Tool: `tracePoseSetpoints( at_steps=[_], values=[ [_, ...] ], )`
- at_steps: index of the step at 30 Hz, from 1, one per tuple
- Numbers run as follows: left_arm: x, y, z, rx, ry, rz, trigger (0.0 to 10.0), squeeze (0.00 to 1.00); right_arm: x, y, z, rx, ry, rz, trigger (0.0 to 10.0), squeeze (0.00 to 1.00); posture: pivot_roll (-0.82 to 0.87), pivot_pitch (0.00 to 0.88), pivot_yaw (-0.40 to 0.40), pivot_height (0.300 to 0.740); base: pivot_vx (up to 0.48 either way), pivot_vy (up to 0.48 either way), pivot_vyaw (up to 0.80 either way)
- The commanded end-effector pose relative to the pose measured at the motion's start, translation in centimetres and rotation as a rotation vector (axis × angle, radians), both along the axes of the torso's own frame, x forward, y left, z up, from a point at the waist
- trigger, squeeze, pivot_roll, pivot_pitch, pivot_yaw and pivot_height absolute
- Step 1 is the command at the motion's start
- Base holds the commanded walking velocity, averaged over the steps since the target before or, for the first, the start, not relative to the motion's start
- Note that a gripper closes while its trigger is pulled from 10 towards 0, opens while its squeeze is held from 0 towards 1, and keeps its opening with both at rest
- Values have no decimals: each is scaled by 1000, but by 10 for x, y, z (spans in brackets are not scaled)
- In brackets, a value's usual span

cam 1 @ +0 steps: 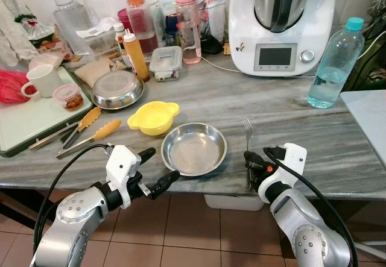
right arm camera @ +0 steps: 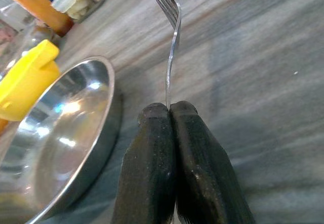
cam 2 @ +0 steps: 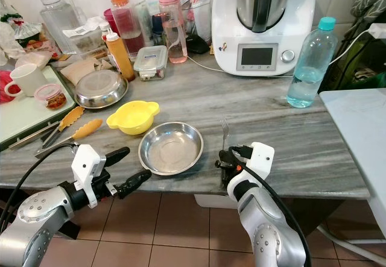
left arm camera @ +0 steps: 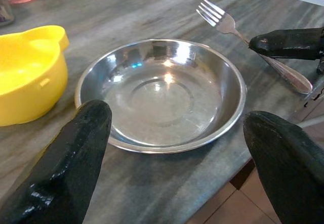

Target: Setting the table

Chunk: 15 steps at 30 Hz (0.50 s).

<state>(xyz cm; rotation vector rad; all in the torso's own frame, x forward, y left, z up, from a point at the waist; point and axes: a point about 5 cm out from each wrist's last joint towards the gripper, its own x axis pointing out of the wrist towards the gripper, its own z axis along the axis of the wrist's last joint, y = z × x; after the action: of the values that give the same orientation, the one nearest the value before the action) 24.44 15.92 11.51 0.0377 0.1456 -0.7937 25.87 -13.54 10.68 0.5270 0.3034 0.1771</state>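
Right end effector (right arm camera: 169, 110) pinches fork (right arm camera: 169, 42) beside steel plate (cam 1: 194, 149).

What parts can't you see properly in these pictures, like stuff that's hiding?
- Fork handle end: right wrist view, covered by the right gripper shut on it.
- Steel plate: right wrist view, cut off by the picture's edge.
- Yellow bowl: left wrist view, partly cut off by the edge.
- Labels on the bottles at the back: eye views, too small to read.
- Left gripper is open in front of the plate, hiding part of its near rim in the left wrist view.
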Motion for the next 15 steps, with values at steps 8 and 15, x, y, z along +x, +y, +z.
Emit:
tracePoseSetpoints(
  at_steps=[8,15],
  values=[
    [1,1,5,13,3,-1,10000,0,-1,16,0,114,24,78,10000,0,-88,65,140,740,0,0,0],
    [1,1,5,13,3,-1,10000,0,-1,16,0,114,24,78,10000,0,-88,65,140,740,0,0,0]
  ],
)
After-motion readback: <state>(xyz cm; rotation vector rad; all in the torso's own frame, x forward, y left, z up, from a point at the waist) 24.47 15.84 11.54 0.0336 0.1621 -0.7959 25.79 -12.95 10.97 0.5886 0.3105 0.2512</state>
